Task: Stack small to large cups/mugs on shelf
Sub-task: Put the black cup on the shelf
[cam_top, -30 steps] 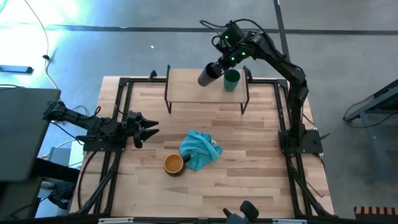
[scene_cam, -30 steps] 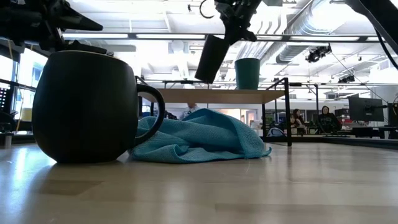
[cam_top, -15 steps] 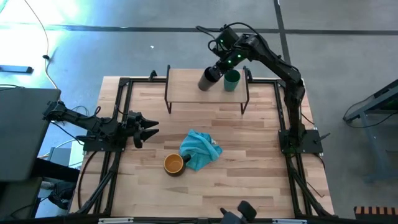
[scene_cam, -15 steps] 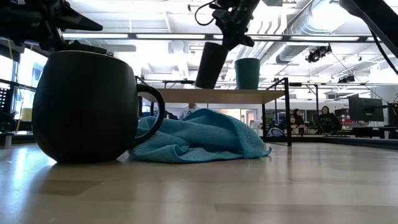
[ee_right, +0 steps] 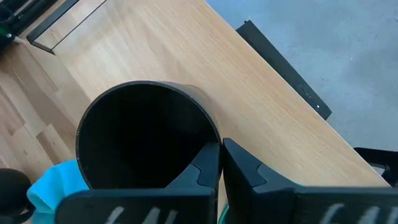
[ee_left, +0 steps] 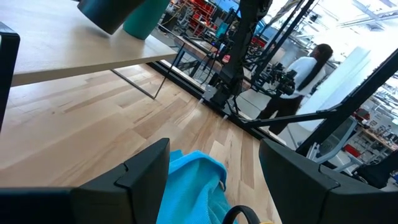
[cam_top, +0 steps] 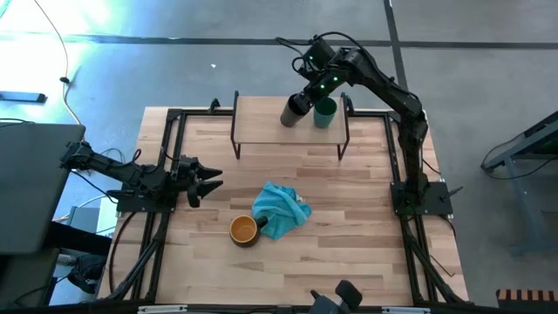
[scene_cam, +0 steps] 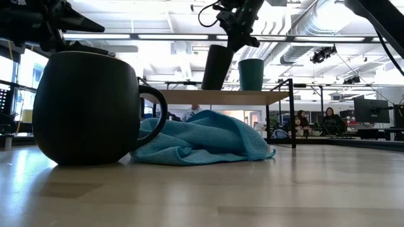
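black cup hangs over the shelf, upper centre of the high view, clamped by its rim in the right tool, slightly tilted, base just above the board. green cup stands on the shelf just beside it. dark mug sits on the surface lower centre, touching the teal cloth. left tool waits mid left, fingers apart. step in hand: placing the black cup. next, i judge: level it, lower, let go clear of the green one.
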`<act>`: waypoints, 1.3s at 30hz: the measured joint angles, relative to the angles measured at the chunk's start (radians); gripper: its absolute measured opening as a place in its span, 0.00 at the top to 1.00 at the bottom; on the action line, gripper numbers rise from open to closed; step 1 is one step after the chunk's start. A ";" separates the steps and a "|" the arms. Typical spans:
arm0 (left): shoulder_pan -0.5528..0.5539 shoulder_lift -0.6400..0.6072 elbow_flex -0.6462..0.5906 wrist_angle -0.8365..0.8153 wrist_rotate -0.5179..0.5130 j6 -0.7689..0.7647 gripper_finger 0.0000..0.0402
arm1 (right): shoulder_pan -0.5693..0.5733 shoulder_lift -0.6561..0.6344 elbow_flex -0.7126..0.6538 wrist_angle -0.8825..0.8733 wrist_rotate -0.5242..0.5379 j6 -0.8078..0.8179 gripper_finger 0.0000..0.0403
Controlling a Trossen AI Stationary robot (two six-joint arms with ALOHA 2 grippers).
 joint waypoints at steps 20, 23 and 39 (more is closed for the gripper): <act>0.000 0.000 0.000 -0.010 -0.008 0.000 0.41 | -0.015 0.000 0.000 -0.020 0.005 -0.018 1.00; 0.000 0.000 0.000 -0.010 -0.008 0.000 0.41 | -0.015 0.000 0.000 -0.020 -0.005 -0.018 1.00; 0.000 0.000 0.000 -0.017 -0.008 0.000 0.41 | -0.015 0.000 0.000 -0.032 -0.024 -0.013 1.00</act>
